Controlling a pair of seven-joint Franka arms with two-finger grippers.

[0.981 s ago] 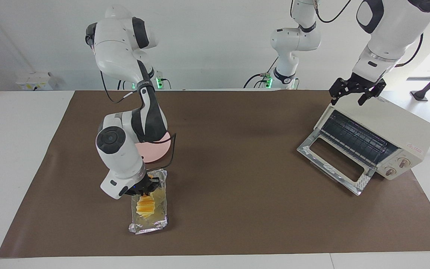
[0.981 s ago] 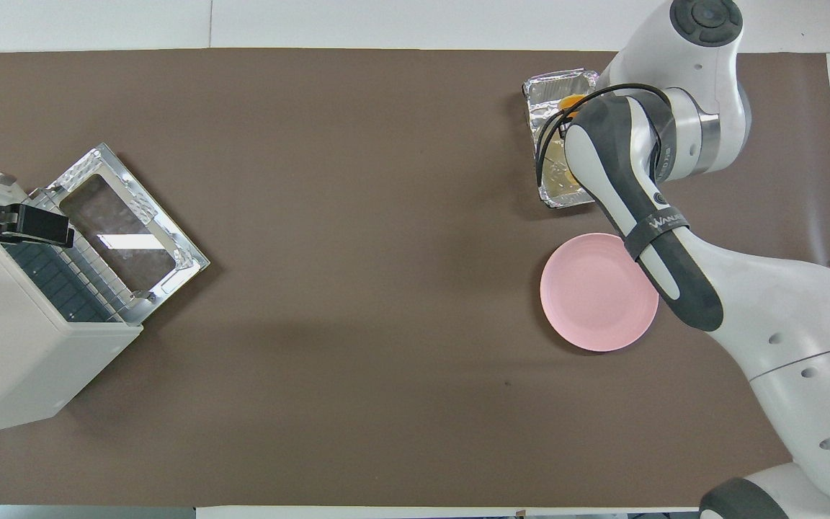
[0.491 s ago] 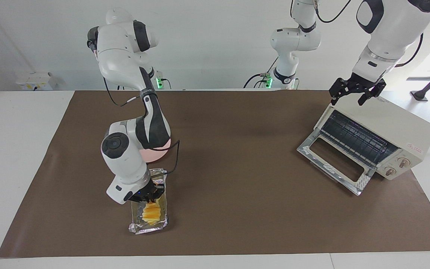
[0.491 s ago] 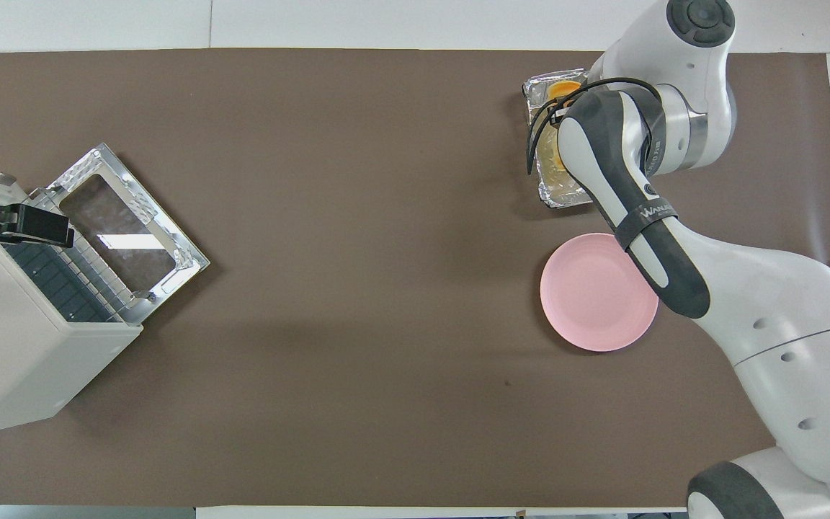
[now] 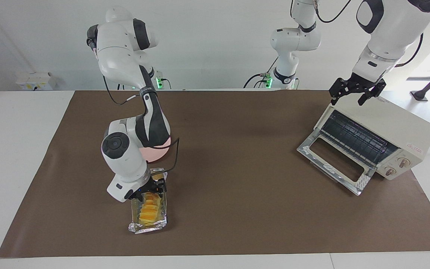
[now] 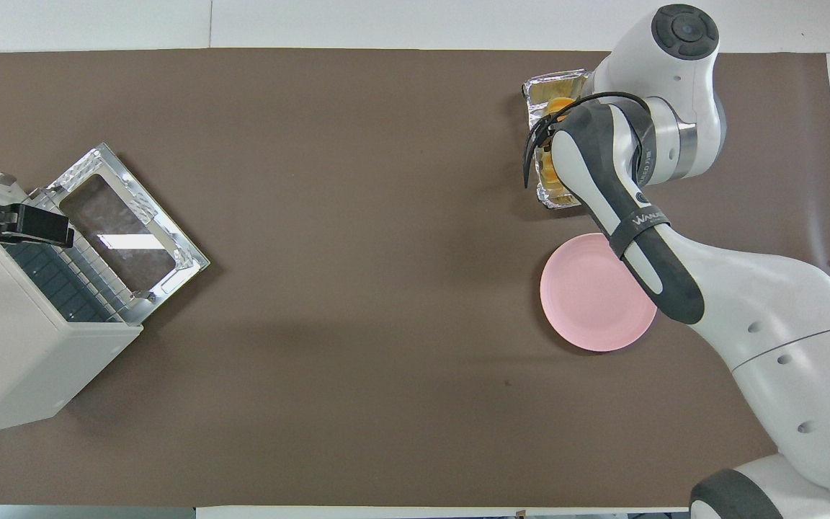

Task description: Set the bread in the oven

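Under right gripper (image 5: 151, 189), jaws apart: bread (image 5: 149, 210) lying in tray (image 5: 148, 226), unheld, likely for regrasp. Left gripper (image 5: 354, 94) waits open over oven (image 5: 386, 127).

White wall (image 5: 215, 45), white table (image 5: 13, 149), brown mat (image 5: 237, 209); daylight, perhaps window.

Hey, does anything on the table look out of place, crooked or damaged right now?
Mostly tidy. The oven sits askew to the table's edges, door dropped open. The foil tray is crinkled, and the bread lies inside it under the right gripper. The pink plate is bare. No spills.
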